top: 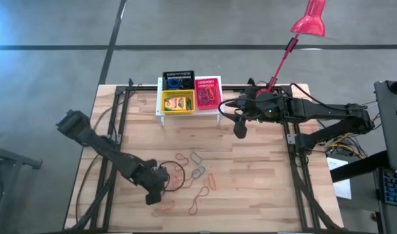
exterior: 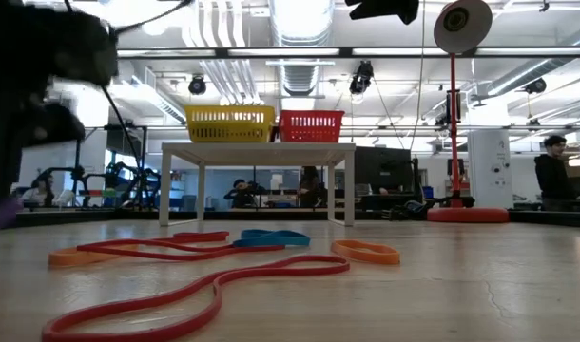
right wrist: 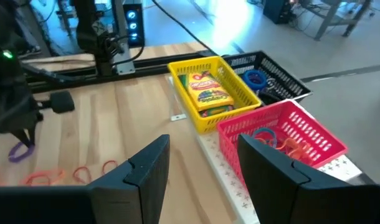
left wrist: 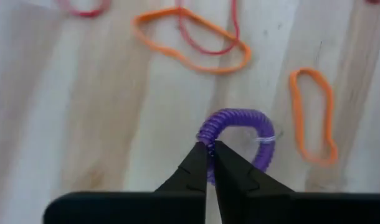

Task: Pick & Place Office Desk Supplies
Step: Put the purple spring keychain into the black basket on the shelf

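Three baskets sit on the white stand (top: 189, 112) in the high view: black basket (top: 178, 80), yellow basket (top: 177, 101), red basket (top: 208, 93). The right gripper (top: 239, 127) hangs beside the stand, the left gripper (top: 153, 194) far from it. The left wrist view shows the left fingers pinching a purple band (left wrist: 240, 127). The right wrist view shows the right fingers (right wrist: 146, 163) spread open and crayon boxes (right wrist: 210, 91) in the yellow basket.

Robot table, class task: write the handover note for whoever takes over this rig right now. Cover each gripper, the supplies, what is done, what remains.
Left gripper: fingers shut on a purple coiled band, lifted near the table's front.
Right gripper: open, empty, hovering beside the baskets.
Done: crayon boxes in the yellow basket; some bands in the black basket and red basket.
Left: loose rubber bands on the table, plus the held one.
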